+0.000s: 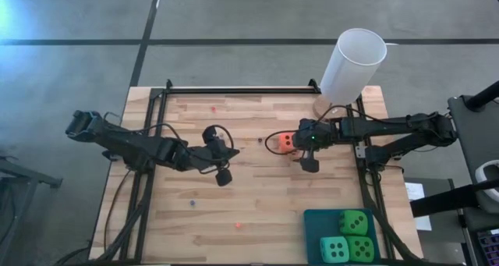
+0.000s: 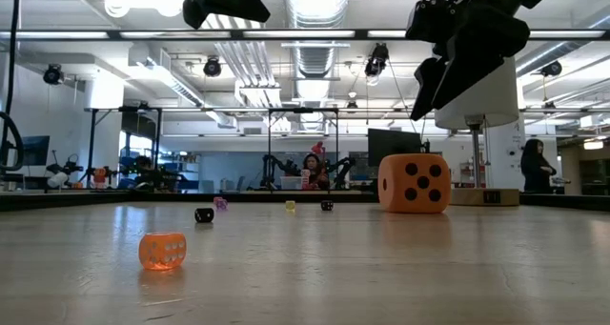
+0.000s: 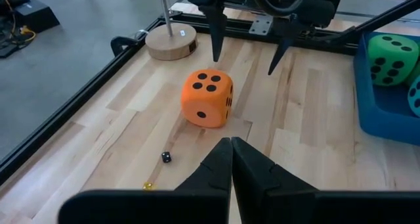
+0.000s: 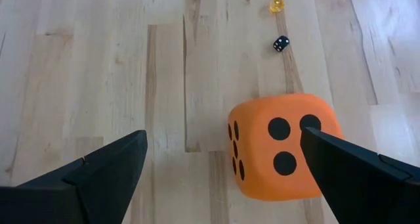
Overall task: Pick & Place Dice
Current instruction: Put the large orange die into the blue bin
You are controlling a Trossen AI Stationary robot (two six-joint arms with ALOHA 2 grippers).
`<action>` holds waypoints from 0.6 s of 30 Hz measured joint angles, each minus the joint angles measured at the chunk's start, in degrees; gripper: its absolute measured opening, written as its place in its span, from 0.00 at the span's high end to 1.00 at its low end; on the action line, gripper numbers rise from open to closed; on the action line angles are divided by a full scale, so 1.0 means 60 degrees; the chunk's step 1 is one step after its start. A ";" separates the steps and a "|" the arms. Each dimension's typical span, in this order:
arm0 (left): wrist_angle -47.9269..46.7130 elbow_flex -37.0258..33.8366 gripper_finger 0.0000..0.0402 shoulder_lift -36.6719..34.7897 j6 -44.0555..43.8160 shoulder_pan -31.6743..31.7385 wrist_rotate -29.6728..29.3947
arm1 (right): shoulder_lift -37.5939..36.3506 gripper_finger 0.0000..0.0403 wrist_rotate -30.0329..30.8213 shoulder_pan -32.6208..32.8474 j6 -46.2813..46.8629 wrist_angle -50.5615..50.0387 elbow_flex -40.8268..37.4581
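A wooden tabletop [image 1: 257, 211] carries the scene, with a tall white cylinder [image 1: 352, 65] on its round wooden base at the far right corner and a blue tray [image 1: 314, 219] at the near right corner already holding two bright green dice [image 1: 353, 221] and a turquoise die [image 1: 334, 250]. The left arm waits over the tabletop's left-centre, the left gripper [image 3: 231, 159] with jaws together and nothing between them. The right gripper [image 1: 306, 150] hangs above the orange-red die [image 1: 285, 143], which sits on the bare wood near the middle, well apart from the tray; its jaws stand wide apart, one fingertip over open wood and the other over the die's edge in the right wrist view. That offset looks like the main risk: a descent from here could land a finger on top of the soft cube, tipping it or shoving it aside rather than straddling it. Several tiny dice, among them a small black die [image 4: 281, 44] and a small yellow die [image 4: 276, 4], lie scattered nearby and could be knocked about.
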 joint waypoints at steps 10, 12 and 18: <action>0.0004 0.0000 0.96 0.0000 0.0000 0.0004 0.0000 | 0.0294 0.01 0.0005 -0.0126 -0.0495 0.0108 0.0000; 0.0004 0.0000 0.96 0.0000 0.0000 0.0004 0.0000 | 0.0439 0.01 0.0007 -0.0256 -0.0601 0.0099 0.0000; 0.0004 0.0000 0.96 0.0000 -0.0001 0.0004 0.0000 | 0.0750 0.01 -0.0099 -0.0868 -0.1169 0.0250 0.0000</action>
